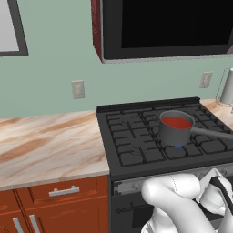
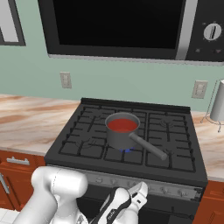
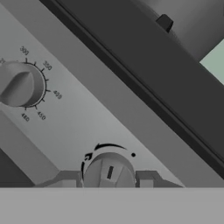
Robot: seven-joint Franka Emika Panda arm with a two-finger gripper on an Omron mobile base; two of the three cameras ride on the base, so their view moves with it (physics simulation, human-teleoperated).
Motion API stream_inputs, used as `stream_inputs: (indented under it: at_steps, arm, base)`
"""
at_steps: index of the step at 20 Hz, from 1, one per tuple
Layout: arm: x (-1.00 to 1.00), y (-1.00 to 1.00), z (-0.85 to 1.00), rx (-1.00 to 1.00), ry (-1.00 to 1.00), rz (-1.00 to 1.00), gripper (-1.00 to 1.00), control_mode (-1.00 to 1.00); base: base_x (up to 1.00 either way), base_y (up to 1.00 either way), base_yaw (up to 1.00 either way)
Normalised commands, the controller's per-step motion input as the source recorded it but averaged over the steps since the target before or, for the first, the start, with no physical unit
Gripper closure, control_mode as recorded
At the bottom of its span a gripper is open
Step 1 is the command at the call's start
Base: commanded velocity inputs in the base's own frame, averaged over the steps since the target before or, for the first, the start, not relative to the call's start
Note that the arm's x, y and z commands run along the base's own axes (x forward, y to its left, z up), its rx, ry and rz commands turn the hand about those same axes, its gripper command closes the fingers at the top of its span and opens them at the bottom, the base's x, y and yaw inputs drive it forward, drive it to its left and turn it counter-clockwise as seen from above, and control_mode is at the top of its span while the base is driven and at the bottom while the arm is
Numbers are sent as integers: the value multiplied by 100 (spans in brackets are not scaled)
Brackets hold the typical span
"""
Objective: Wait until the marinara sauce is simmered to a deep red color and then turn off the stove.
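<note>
The marinara sauce is a flat red surface in a small grey saucepan on the black stove. A blue flame burns under the pan. My gripper is pressed against the silver front strip, below the pan. In the hand view my gripper is shut on a round silver stove knob, with one grey fingertip on each side of it.
A second dial ringed with temperature numbers sits further along the strip. A black microwave hangs over the stove. Marble counter runs to the left, with wooden drawers below. A white paper towel roll stands at the right.
</note>
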Motion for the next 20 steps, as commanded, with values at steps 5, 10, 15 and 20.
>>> stream_inputs:
  at_steps: [5,10,15,20]
  arm:
    - [0,0,0,3,0,-1,100,-100]
    - [0,-13,0,16,0,-4,100,-100]
    - [0,-16,0,27,0,-20,100,-100]
    - [0,-12,0,26,0,-29,100,-100]
  base:
    - [0,0,0]
    - [0,0,0]
    - [0,0,0]
    - [0,0,0]
